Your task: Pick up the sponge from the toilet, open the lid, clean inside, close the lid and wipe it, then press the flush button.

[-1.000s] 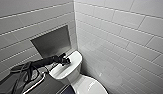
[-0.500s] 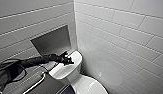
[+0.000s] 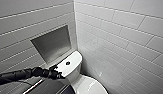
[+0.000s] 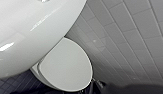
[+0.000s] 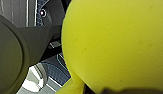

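Your left end effector [image 3: 57,73] is at the near edge of the tank top of the toilet [image 3: 83,83], just short of the flush button [image 3: 67,63]; apart or together, you cannot tell. The lid [image 4: 67,65] lies shut. The sponge [image 5: 114,42] bulges, apparently clamped in your right end effector. This looks like the flush step: the left hand is drawing back from the button.

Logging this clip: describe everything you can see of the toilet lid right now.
The lid is a white, smooth oval cover with a slight sheen, plastic by its look. It is shut and lies flat. Its hinge end runs under the tank, which hides that part. Dark floor tiles show beside it. Nothing rests on or touches the part that shows.
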